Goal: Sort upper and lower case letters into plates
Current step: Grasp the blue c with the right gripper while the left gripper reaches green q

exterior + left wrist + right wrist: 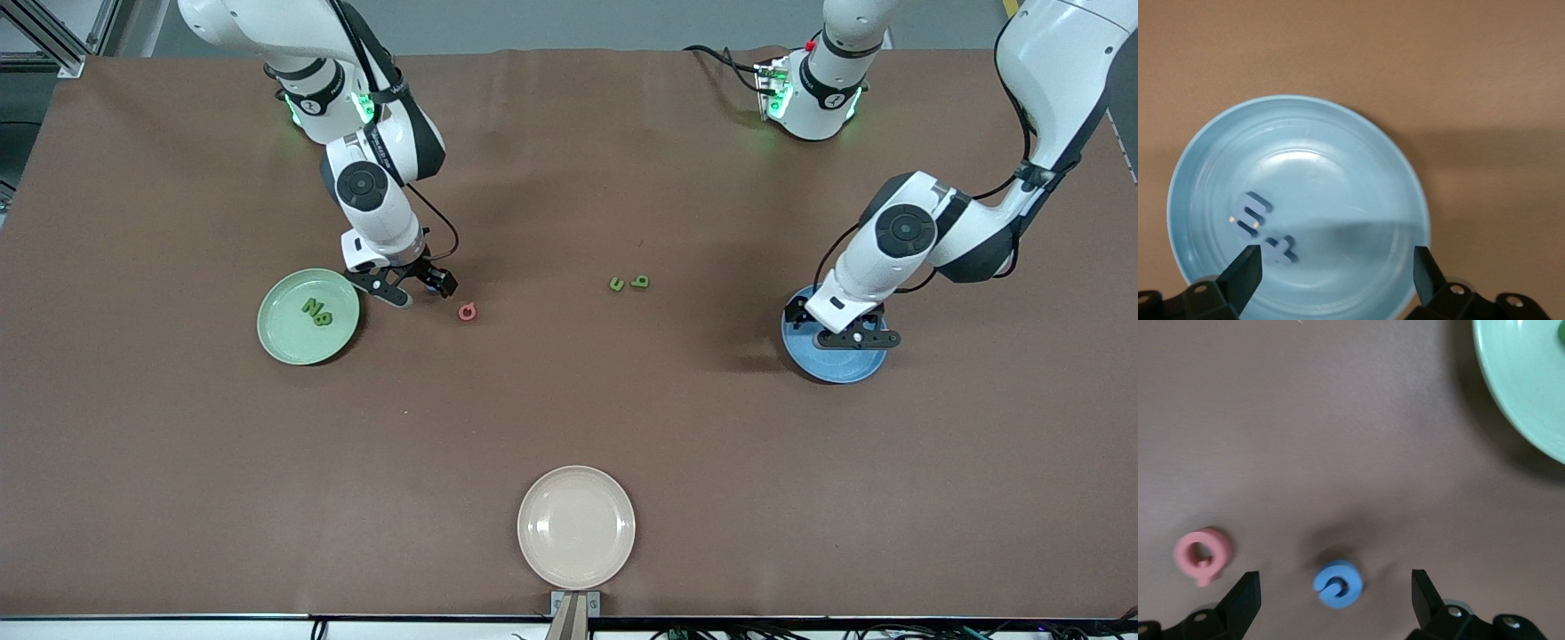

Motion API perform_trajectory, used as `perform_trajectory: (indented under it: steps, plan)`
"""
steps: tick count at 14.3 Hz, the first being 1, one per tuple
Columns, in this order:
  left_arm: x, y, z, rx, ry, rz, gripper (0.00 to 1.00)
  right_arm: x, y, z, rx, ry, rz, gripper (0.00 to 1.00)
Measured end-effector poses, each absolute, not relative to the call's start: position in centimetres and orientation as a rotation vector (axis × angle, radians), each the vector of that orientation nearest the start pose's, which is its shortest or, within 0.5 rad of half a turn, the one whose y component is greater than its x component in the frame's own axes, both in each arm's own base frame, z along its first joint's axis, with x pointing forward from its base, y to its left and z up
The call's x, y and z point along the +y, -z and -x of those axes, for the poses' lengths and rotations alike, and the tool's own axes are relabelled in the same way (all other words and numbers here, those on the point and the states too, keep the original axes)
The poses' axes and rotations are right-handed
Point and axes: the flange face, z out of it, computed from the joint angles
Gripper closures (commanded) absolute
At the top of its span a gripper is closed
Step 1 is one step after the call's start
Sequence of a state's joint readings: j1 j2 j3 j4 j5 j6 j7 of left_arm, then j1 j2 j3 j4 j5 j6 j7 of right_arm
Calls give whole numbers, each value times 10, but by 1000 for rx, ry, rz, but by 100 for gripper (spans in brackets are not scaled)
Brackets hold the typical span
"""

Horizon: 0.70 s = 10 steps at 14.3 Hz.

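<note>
Two Franka arms part-way through sorting letter pieces into plates. The right gripper [413, 291] hovers low over the counter [569, 409] just beside the pale green plate [308, 316], fingers [1238, 597] spread wide and holding nothing; directly beneath it lies a blue letter [1337, 584], with the pinkish red letter [468, 311] resting close by on the bare counter. The pale green plate already carries two green letters [316, 312], apparently capitals. The left gripper [858, 339] hangs over the blue plate [834, 366] at the left arm's end of the counter, its fingers [1241, 277] likewise open and empty; the left wrist view shows two blue letters [1261, 228] lying in that plate. Two further green letters [628, 284] sit side by side near the middle of the counter, between the two plates. A cream-white plate [576, 526], nearer the front camera, holds nothing. Progress, judged from the layout — four of eight pieces are plated, and four remain loose: the blue one under the right gripper, the pinkish red one, and the central green pair — so roughly half the sort is left
</note>
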<state>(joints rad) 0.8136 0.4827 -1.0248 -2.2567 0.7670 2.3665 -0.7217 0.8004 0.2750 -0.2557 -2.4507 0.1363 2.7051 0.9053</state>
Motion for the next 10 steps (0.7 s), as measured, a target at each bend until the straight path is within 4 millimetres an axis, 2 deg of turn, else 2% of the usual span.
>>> perform_trajectory:
  steps: [3, 4, 6, 10]
  plan:
    - [-162, -263, -515, -10, 33, 3072, 0, 242, -177, -410, 727, 22, 3079, 35]
    - [-178, -269, -514, -83, -1, 3079, 0, 243, -174, -409, 724, 23, 3083, 42]
    - [-211, -280, -510, -291, -69, 3058, 0, 246, -173, -409, 723, 38, 3076, 45]
    - [-296, -300, -488, -765, -84, 2994, 0, 247, -173, -408, 762, 28, 3055, 54]
